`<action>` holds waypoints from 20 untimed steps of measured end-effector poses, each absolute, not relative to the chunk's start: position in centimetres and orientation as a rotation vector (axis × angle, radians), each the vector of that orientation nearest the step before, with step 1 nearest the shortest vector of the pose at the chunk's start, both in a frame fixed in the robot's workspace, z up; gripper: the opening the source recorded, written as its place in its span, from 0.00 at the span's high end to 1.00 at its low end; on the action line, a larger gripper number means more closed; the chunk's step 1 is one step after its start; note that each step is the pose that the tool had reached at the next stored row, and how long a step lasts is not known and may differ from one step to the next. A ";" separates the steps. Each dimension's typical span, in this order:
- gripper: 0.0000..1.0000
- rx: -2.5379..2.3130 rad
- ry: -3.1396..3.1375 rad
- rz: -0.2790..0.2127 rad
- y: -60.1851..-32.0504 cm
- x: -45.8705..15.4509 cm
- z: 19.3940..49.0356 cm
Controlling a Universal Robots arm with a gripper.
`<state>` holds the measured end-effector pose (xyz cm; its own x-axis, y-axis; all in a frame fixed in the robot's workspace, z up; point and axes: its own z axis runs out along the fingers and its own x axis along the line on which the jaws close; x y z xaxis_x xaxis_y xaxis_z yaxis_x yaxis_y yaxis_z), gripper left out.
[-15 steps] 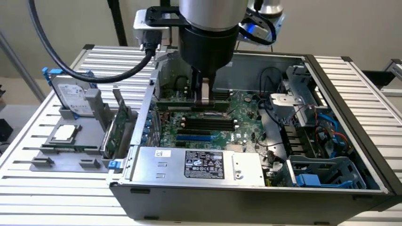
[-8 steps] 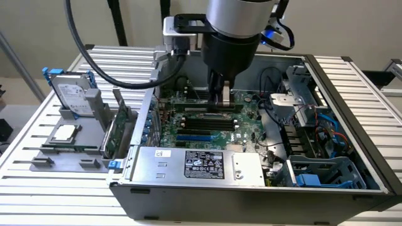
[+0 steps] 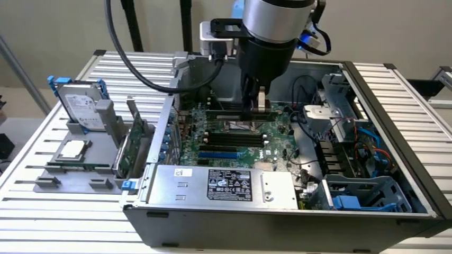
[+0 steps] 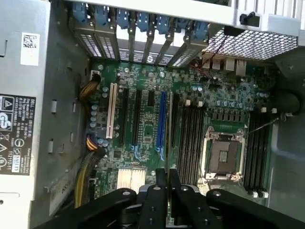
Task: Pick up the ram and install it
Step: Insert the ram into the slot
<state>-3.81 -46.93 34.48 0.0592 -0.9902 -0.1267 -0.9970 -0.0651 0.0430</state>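
In the wrist view, the ram appears edge-on as a thin green strip running out from between my gripper's black fingers, which are shut on it. It hangs over the motherboard, lined up with the long black memory slots beside the open CPU socket. In the exterior view my gripper reaches down into the open computer case, just above the board near the CPU socket.
A grey holder at the exterior view's left carries a silver hard drive with blue rails, a green expansion card and a CPU chip. In the case are the power supply, cables and a drive cage.
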 end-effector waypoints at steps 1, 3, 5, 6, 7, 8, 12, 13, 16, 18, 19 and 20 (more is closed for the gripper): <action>1.00 -2.245 2.109 0.188 -46.5 -3.7 34.3; 1.00 -2.245 2.109 0.188 -45.7 -3.6 33.9; 1.00 -2.245 2.109 0.188 -44.9 -3.5 33.6; 1.00 -2.245 2.109 0.188 -44.4 -3.5 33.4; 1.00 -2.245 2.109 0.188 -44.0 -3.5 33.2; 1.00 -2.245 2.109 0.188 -43.3 -3.4 32.9; 1.00 -2.241 2.113 0.188 -41.1 -3.4 31.5; 1.00 -2.237 2.117 0.188 -40.9 -3.4 31.4; 1.00 -2.217 2.139 0.185 -40.9 -3.4 30.9; 1.00 -2.207 2.154 0.179 -40.9 -3.4 30.7; 1.00 -2.204 2.159 0.176 -40.8 -3.4 30.6; 1.00 -2.204 2.161 0.174 -40.8 -3.4 30.6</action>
<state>-3.37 -40.82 30.60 0.0172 -0.9932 -0.1150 -0.9988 -0.0224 0.0434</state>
